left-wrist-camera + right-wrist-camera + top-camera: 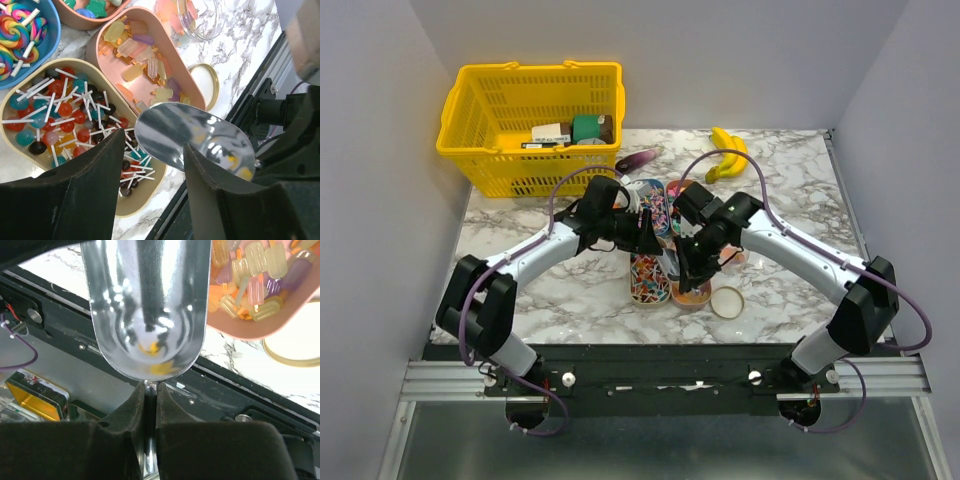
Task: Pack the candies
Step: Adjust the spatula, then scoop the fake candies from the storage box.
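Observation:
The candies lie in oval trays at mid-table. Stick lollipops [65,110] fill a beige tray [145,195], and popsicle-shaped sweets [145,65] [250,285] fill a pink tray [197,100]. Swirl lollipops [15,30] sit in a blue tray. My right gripper [150,385] [688,262] is shut on the thin handle of a metal scoop [145,305]. The scoop's bowl looks empty. My left gripper [154,142] [650,240] hangs open over the beige tray's far end. The scoop's bowl [200,142] shows just beyond its fingers.
A clear jar [200,20] stands past the pink tray, and its gold lid [727,301] [205,85] lies on the marble beside it. A yellow basket [530,175] with boxes stands at the back left. Bananas [725,152] lie at the back. The table's black front rail runs along its near edge.

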`<act>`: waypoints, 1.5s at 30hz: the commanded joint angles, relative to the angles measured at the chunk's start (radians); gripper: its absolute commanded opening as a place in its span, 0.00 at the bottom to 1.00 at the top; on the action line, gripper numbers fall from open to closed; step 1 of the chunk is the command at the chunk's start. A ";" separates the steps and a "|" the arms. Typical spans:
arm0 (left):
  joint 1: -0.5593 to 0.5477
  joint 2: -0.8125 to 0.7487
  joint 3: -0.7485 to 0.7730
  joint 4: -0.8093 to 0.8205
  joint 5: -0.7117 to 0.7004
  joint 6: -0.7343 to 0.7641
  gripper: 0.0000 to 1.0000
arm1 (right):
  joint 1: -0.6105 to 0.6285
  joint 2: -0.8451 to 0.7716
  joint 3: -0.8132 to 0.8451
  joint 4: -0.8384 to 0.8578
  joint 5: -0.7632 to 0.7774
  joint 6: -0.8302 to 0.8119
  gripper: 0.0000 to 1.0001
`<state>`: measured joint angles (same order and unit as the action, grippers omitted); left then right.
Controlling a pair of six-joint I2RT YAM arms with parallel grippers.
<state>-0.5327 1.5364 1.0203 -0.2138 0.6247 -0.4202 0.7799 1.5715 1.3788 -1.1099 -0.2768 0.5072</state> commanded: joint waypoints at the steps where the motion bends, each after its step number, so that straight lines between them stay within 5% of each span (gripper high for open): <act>1: -0.016 0.059 0.024 -0.073 -0.034 0.052 0.57 | 0.005 -0.071 0.071 0.013 0.013 -0.002 0.01; 11: -0.044 0.099 0.061 -0.110 -0.069 0.078 0.57 | 0.004 -0.082 0.029 -0.010 0.051 0.071 0.01; 20: -0.044 -0.008 0.058 -0.108 -0.344 0.083 0.78 | -0.025 -0.085 -0.139 -0.062 0.096 0.166 0.01; 30: -0.041 -0.021 0.003 -0.165 -0.502 0.081 0.77 | -0.059 0.022 -0.133 -0.082 0.129 0.152 0.01; 45: 0.003 0.047 0.032 -0.220 -0.470 0.057 0.72 | -0.146 0.183 -0.101 -0.019 0.172 0.102 0.01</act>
<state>-0.5499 1.5696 1.0355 -0.4118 0.1524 -0.3553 0.6544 1.6897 1.2510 -1.1488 -0.1692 0.6239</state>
